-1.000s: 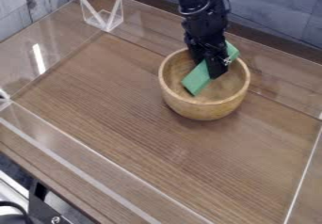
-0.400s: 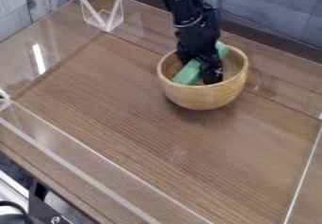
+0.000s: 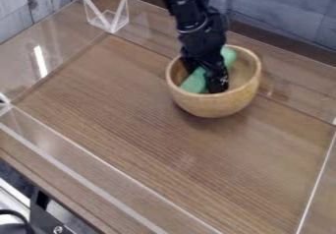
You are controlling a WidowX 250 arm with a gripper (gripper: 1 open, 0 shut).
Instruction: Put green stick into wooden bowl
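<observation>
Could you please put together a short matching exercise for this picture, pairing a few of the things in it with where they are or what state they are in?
Things:
1. green stick
2. wooden bowl
3. gripper
4. clear plastic stand

Places or states:
A. far left corner of the table
B. fingers open, reaching down into the bowl
C. lying inside the bowl
D. standing on the table, right of the middle

Pairs: 1-C, 2-D, 3-B, 4-A
</observation>
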